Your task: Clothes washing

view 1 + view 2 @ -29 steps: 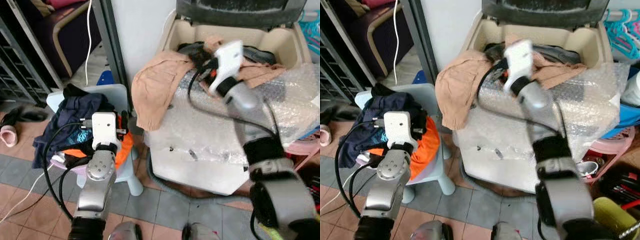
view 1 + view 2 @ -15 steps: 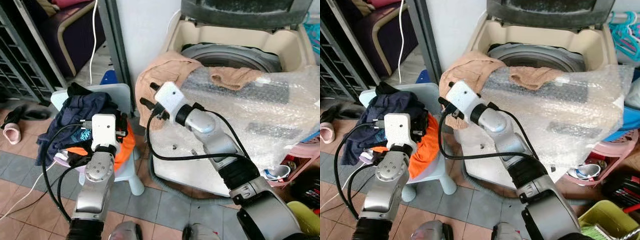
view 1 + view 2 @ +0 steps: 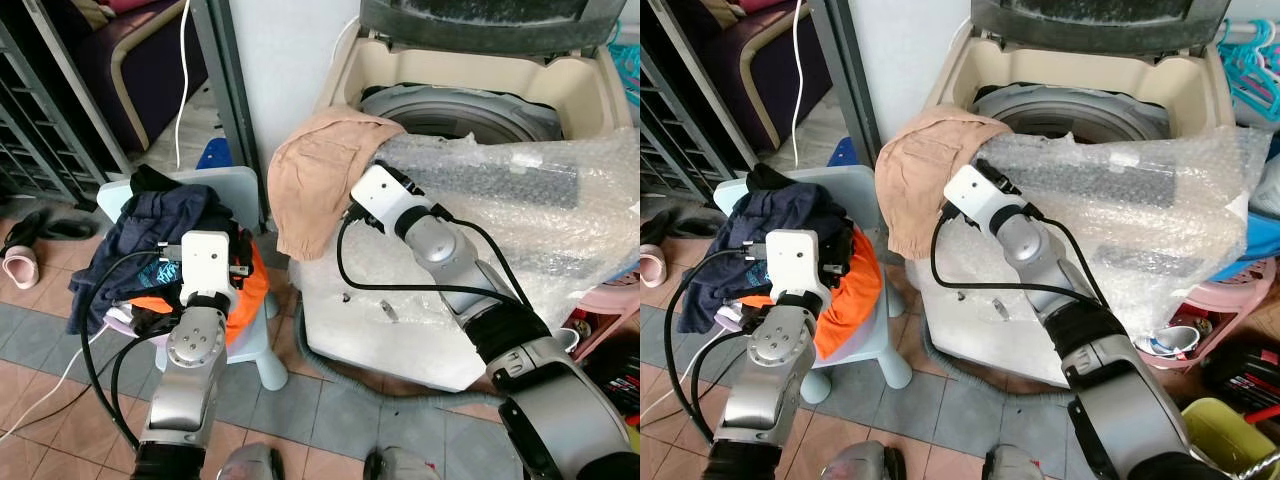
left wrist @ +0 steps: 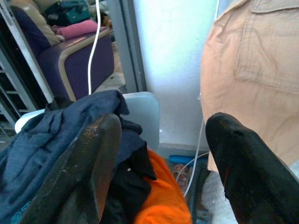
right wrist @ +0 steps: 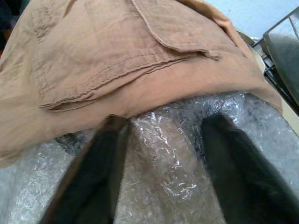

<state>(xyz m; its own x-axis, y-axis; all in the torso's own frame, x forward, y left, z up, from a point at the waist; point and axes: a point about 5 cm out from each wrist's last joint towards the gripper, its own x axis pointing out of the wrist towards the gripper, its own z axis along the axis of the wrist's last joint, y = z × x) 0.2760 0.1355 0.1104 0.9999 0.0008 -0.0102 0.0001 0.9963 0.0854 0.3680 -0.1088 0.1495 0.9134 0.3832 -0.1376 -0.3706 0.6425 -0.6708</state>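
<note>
Tan garment (image 3: 318,180) draped downward over washer's (image 3: 455,75) front-left corner

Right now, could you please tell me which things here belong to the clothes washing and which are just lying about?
Belong to the job:
washing machine
tan garment draped over its front corner
dark and orange clothes piled on the small chair
right hand, open at the garment
left hand, open by the pile

Lying about:
bubble wrap
slippers
hangers
</note>
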